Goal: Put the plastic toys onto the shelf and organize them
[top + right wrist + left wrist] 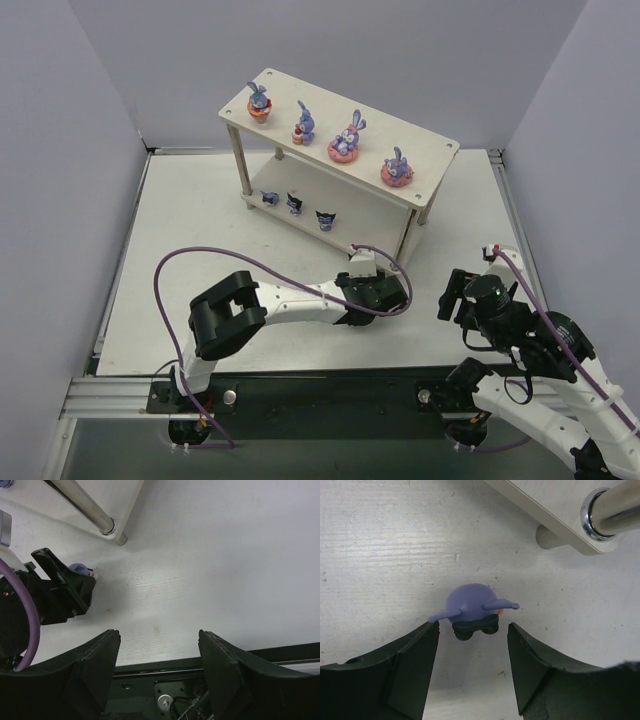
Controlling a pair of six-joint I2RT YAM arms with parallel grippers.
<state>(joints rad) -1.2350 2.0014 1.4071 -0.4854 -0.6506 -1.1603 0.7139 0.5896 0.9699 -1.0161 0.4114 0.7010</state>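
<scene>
The pale wooden shelf (432, 150) stands at the back. Its top board carries four purple rabbits, the rightmost one (397, 167) on a pink base. Three dark blue figures, one of them (325, 218), stand on the lower board. A fourth blue pointy-eared figure (472, 602) stands on the table near the shelf's front right leg (612, 507). It sits just ahead of the tips of my open left gripper (473, 626), untouched. The left gripper (385, 292) hides it in the top view. It also shows in the right wrist view (77, 568). My right gripper (159, 637) is open and empty.
Grey walls enclose the white table (200, 220) on three sides. The left arm's purple cable (200, 255) loops over the table. The right arm (500, 310) is at the near right, above the black rail (330, 385) along the front edge.
</scene>
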